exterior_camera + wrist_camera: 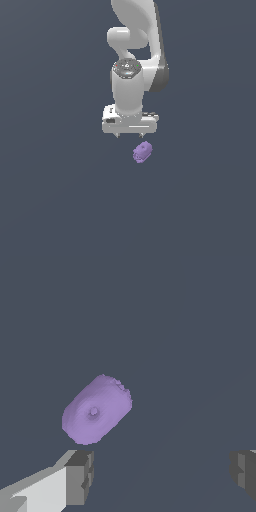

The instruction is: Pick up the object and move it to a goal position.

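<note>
We are hovering our gripper beside the purple block on the tabletop; jaws are spreading wide, gripping nothing, ready to straddle it.

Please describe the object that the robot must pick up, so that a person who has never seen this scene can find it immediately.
Start from the white robot arm over the plain dark grey surface. Just past its gripper, whose two fingers are spread apart, lies the object, not yet between them and not touched. It is a small, lumpy, light-purple block, the only coloured thing in view.
</note>
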Motion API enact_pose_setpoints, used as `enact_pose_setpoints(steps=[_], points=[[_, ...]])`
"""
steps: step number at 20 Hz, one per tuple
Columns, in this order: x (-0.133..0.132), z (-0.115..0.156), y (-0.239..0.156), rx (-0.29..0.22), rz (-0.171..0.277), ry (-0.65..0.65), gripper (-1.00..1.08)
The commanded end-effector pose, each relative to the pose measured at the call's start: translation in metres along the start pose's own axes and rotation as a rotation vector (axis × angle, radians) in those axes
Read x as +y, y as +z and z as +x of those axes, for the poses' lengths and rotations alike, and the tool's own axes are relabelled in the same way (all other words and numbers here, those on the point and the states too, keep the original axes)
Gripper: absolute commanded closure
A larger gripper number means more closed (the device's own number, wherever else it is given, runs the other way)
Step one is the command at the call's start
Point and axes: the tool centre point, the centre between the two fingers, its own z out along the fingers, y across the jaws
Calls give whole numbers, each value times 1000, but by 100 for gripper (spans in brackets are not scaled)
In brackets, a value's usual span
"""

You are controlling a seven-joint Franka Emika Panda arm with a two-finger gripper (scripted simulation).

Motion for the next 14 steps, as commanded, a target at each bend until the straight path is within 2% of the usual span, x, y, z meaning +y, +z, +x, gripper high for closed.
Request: enact_pose_setpoints(steps=[1,14], points=[[0,0,0,0,0,0,-92],[-15,-13,16,-40,27,27,-92]])
